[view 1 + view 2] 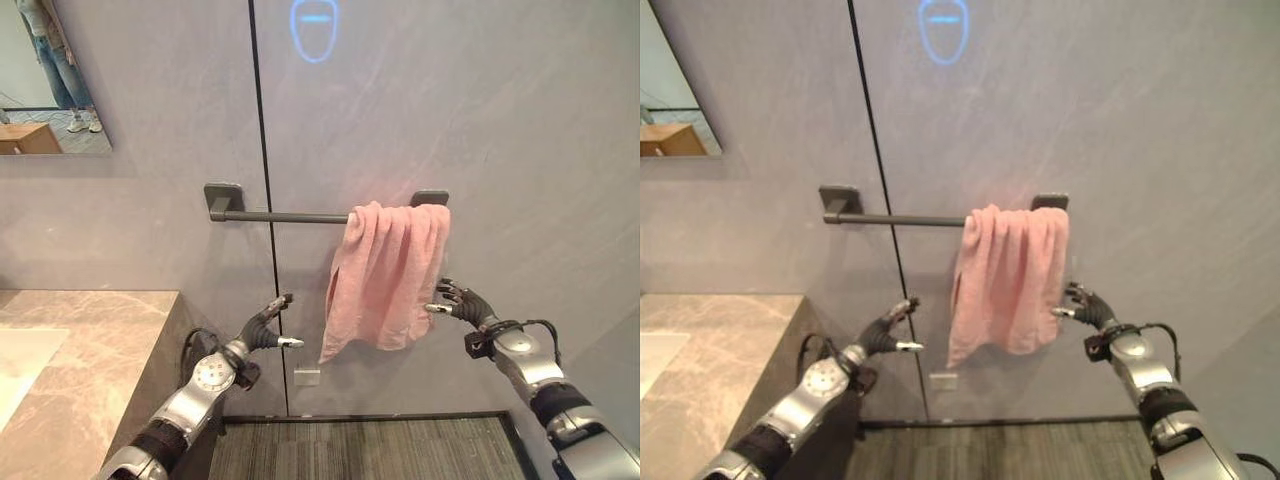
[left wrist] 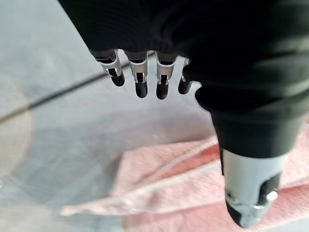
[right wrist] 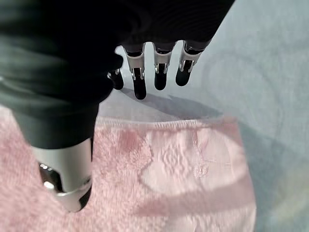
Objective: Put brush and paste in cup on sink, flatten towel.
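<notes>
A pink towel [image 1: 388, 282] hangs bunched at the right end of a dark towel bar [image 1: 285, 216] on the grey wall. My right hand [image 1: 466, 303] is open at the towel's lower right edge, its thumb close to the cloth [image 3: 183, 164] and its fingers [image 3: 161, 72] straight. My left hand [image 1: 262, 330] is open a short way left of the towel's lower left corner, apart from the cloth [image 2: 193, 188]. Neither hand holds anything.
A marble counter [image 1: 90, 340] with a white sink basin [image 1: 15, 362] lies at the lower left. A mirror [image 1: 50, 75] hangs at the upper left. The floor [image 1: 370, 448] below is dark and ribbed. A small white wall plate [image 1: 307, 376] sits under the towel.
</notes>
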You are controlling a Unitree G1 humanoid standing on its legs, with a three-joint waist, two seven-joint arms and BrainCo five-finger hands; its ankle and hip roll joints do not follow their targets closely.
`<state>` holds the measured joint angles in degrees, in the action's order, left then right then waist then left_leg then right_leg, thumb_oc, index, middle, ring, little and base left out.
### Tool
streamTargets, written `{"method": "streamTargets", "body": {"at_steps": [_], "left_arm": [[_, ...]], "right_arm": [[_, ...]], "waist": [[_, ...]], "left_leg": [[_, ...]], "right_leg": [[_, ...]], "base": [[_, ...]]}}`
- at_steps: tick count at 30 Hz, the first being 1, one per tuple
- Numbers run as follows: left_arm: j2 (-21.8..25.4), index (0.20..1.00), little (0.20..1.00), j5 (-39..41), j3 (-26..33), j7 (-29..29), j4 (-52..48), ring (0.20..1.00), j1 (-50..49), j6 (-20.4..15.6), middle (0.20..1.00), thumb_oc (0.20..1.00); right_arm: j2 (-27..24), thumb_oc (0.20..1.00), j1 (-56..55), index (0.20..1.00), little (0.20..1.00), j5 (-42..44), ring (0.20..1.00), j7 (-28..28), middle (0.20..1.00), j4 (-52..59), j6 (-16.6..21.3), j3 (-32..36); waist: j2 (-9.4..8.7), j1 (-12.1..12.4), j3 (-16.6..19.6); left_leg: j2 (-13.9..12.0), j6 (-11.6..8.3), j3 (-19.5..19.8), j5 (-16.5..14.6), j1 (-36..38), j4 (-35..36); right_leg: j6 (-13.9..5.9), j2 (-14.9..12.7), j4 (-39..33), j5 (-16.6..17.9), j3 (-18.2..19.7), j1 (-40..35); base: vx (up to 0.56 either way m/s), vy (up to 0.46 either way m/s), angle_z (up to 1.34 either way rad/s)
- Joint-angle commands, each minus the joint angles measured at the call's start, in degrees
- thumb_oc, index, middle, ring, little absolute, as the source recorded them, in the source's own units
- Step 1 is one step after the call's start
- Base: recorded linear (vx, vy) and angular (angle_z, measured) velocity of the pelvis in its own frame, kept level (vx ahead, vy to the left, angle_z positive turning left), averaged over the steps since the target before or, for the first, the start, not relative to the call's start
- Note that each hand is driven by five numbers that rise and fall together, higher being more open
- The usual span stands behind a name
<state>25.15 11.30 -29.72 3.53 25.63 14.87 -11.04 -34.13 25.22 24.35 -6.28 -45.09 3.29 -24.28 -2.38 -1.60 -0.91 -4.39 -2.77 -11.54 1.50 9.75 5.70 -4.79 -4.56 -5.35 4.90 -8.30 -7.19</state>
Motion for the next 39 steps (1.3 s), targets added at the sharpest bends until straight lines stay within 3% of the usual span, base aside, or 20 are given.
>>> {"method": "streamTargets", "body": {"at_steps": [1, 9, 10, 11, 12, 17, 19, 22, 23, 24, 26, 29, 31, 32, 34, 37, 38, 39], "left_arm": [[-0.9, 1.0, 1.0, 0.9, -1.8, -2.6, 4.3, 1.0, 6.7, -1.5, 1.0, 1.0], [-7.7, 1.0, 1.0, 1.4, -7.3, -4.4, 13.1, 1.0, 13.9, 1.0, 1.0, 1.0], [-8.4, 1.0, 1.0, 1.5, -8.7, -4.4, 14.2, 1.0, 15.4, 1.5, 1.0, 1.0], [-8.4, 1.0, 1.0, 1.5, -8.7, -4.4, 14.3, 1.0, 15.5, 1.5, 1.0, 1.0], [-9.5, 0.2, 0.2, 2.3, -10.1, -4.4, 15.4, 0.2, 17.1, 1.7, 0.2, 0.2], [-10.4, 0.2, 0.2, 3.6, -10.6, -5.0, 15.3, 0.2, 18.7, 1.9, 0.2, 0.2], [-9.2, 0.2, 0.2, 4.3, -9.4, -5.2, 12.9, 0.2, 17.4, 1.5, 0.2, 0.2], [-1.5, 0.2, 0.2, 3.0, -3.5, -4.8, -2.4, 0.2, 11.9, 0.7, 0.2, 0.2], [-1.4, 0.2, 0.2, 3.0, -3.6, -4.8, -2.5, 0.2, 11.8, 0.8, 0.2, 0.2], [2.2, 0.2, 0.2, 2.9, 0.2, -4.2, -10.6, 0.2, 8.1, -0.5, 0.2, 0.2], [3.2, 0.2, 0.2, 2.9, 4.4, -4.9, -15.7, 0.2, 3.9, -2.3, 0.2, 0.2], [0.1, 0.2, 0.2, 2.5, 8.2, -6.9, -12.8, 0.2, -3.8, -2.2, 0.2, 0.2], [-0.3, 0.2, 0.2, 0.0, 6.9, -7.7, -9.3, 0.2, -3.3, -1.0, 0.2, 0.2], [2.2, 0.2, 0.2, -1.3, 8.0, -7.8, -15.1, 0.2, -3.6, -2.2, 0.2, 0.2], [0.4, 0.2, 0.2, 3.2, 9.5, -7.8, -14.8, 0.2, -6.8, -2.4, 0.2, 0.2], [-0.1, 0.2, 0.2, -1.6, 8.6, -9.8, -9.4, 0.2, -5.4, -1.0, 0.2, 0.2], [2.0, 0.2, 0.2, -2.4, 9.5, -9.9, -15.5, 0.2, -5.0, -2.3, 0.2, 0.2], [0.6, 0.2, 0.2, 3.7, 10.6, -9.0, -17.5, 0.2, -7.7, -3.6, 0.2, 0.2]], "right_arm": [[2.3, 1.0, 10.7, 1.0, 1.0, -1.1, 1.0, 0.4, 1.0, -1.8, 1.8, -2.5], [8.3, 1.0, 14.1, 1.0, 1.0, 1.8, 1.0, 1.8, 1.0, -6.0, 0.3, -4.4], [9.0, 0.645, 15.1, 0.645, 0.645, 1.3, 0.645, 2.6, 0.645, -7.2, -0.1, -4.9], [9.0, 0.567, 15.1, 0.567, 0.567, 1.3, 0.567, 2.6, 0.567, -7.2, -0.1, -4.8], [10.1, 0.206, 16.6, 0.206, 0.206, 1.2, 0.206, 3.7, 0.206, -7.7, -0.3, -5.2], [12.0, 0.2, 16.5, 0.2, 0.2, 5.1, 0.2, 5.0, 0.2, -7.3, 0.2, -3.0], [10.8, 0.2, 14.3, 0.2, 0.2, 5.7, 0.2, 5.0, 0.2, -2.9, 0.5, -2.6], [2.0, 0.2, 4.8, 0.2, 0.2, 1.7, 0.2, 5.0, 0.2, 16.2, 2.3, 2.5], [2.0, 0.2, 4.7, 0.2, 0.2, 1.7, 0.2, 5.0, 0.2, 16.3, 2.2, 2.6], [-0.3, 0.2, -3.2, 0.2, 0.2, 0.6, 0.2, 4.7, 0.2, 26.3, 4.5, 8.7], [2.7, 0.2, -10.1, 0.2, 0.2, 3.1, 0.2, 4.1, 0.2, 30.1, 6.9, 13.6], [5.5, 0.2, -15.2, 0.2, 0.2, -1.9, 0.2, 6.4, 0.2, 31.3, 7.0, 15.9], [6.7, 0.2, -13.2, 0.2, 0.2, -3.8, 0.2, 8.9, 0.2, 26.9, 6.1, 14.3], [7.2, 0.2, -13.3, 0.2, 0.2, -2.8, 0.2, 8.0, 0.2, 32.4, 6.8, 13.8], [10.2, 0.2, -16.1, 0.2, 0.2, 3.2, 0.2, 5.5, 0.2, 35.3, 8.1, 13.4], [9.8, 0.2, -13.8, 0.2, 0.2, -5.1, 0.2, 9.3, 0.2, 32.5, 6.1, 10.6], [10.0, 0.2, -13.4, 0.2, 0.2, -3.1, 0.2, 8.7, 0.2, 35.8, 7.2, 11.0], [12.6, 0.2, -14.8, 0.2, 0.2, 3.5, 0.2, 6.0, 0.2, 40.6, 9.3, 11.0]], "waist": [[-1.67, 1.8, -0.8], [-2.09, 0.7, -1.6], [-2.08, 0.4, -1.8], [-2.07, 0.4, -1.7], [-2.03, -0.2, -2.4], [-2.42, -1.0, -3.8], [-2.8, -1.1, -3.5], [-2.82, -1.3, -2.7], [-2.85, -1.3, -2.5], [-2.56, -1.4, -2.0], [-2.55, -1.4, -1.3], [-2.78, -1.1, -0.8], [-2.74, -0.8, -0.9], [-2.62, -0.5, -1.4], [-2.59, -0.1, -1.5], [-2.48, 0.2, -1.6], [-2.36, 0.4, -2.1], [-2.37, 0.6, -2.2]], "left_leg": [[-1.1, -1.05, 1.1, -1.7, -1.6, -4.0], [-2.2, -1.27, 1.8, -2.2, -3.2, -6.7], [-2.4, -1.27, 1.9, -2.6, -4.0, -8.1], [-2.4, -1.27, 1.9, -2.6, -4.1, -8.2], [-2.6, -1.15, 2.1, -3.2, -5.5, -10.2], [-2.9, -0.75, 2.2, -5.5, -8.3, -15.5], [-3.0, -0.42, 2.1, -5.5, -8.4, -15.2], [-2.6, -0.42, 1.3, -4.5, -6.6, -11.2], [-2.6, -0.42, 1.3, -4.3, -6.7, -11.1], [-2.4, -0.42, 1.3, -3.6, -6.3, -9.0], [-2.0, -0.43, 1.3, -2.9, -5.4, -6.4], [-1.6, -0.39, 1.5, -1.8, -4.5, -3.7], [-1.3, -0.35, 1.7, -1.3, -3.9, -2.4], [-0.9, -0.31, 1.8, -1.0, -3.7, -1.6], [-0.7, -0.18, 2.1, -0.9, -4.0, -1.5], [-0.2, -0.04, 2.3, -0.6, -4.4, -1.1], [-0.1, 0.02, 2.5, -0.9, -4.2, -0.9], [-0.1, 0.16, 2.6, -0.6, -4.7, -0.9]], "right_leg": [[-2.96, -2.8, 4.6, -5.2, -0.6, -0.3], [-1.95, -2.0, 7.7, -6.7, -1.3, 0.8], [-1.85, -1.8, 9.2, -7.3, -1.4, 1.7], [-1.85, -1.8, 9.3, -7.3, -1.4, 1.8], [-1.67, -1.4, 12.0, -8.2, -1.0, 3.5], [-1.69, -1.4, 18.1, -10.1, -0.7, 7.0], [-1.76, -1.4, 17.0, -9.5, -0.7, 7.1], [-2.31, -1.3, 13.3, -8.2, -0.5, 5.5], [-2.29, -1.3, 13.2, -8.0, -0.5, 5.6], [-2.61, -1.4, 11.6, -7.6, -0.7, 5.2], [-2.77, -1.8, 10.0, -7.2, -1.0, 4.4], [-2.93, -2.0, 8.7, -6.8, -1.2, 4.0], [-2.98, -2.2, 8.2, -6.2, -1.2, 3.7], [-3.28, -2.5, 7.4, -5.7, -1.5, 3.4], [-3.4, -2.8, 7.2, -5.6, -1.6, 3.5], [-3.62, -3.3, 7.1, -4.8, -1.6, 3.9], [-3.75, -3.4, 6.9, -4.9, -1.7, 3.6], [-3.88, -3.6, 6.8, -4.7, -1.7, 4.1]], "base": [[-0.01, -0.059, 0.03], [0.01, -0.047, 0.1], [0.0, 0.0, 0.0], [-0.06, -0.007, 0.0], [-0.07, 0.006, 0.0], [-0.05, 0.012, 0.01], [0.0, 0.0, 0.0], [0.04, 0.045, -0.03], [0.06, 0.05, -0.03], [0.07, 0.048, 0.0], [0.08, 0.062, 0.04], [0.03, 0.042, -0.01], [-0.01, 0.06, 0.03], [0.0, 0.067, 0.02], [-0.01, 0.056, 0.05], [-0.02, 0.065, 0.15], [-0.01, 0.075, 0.18], [0.0, 0.048, 0.08]]}}
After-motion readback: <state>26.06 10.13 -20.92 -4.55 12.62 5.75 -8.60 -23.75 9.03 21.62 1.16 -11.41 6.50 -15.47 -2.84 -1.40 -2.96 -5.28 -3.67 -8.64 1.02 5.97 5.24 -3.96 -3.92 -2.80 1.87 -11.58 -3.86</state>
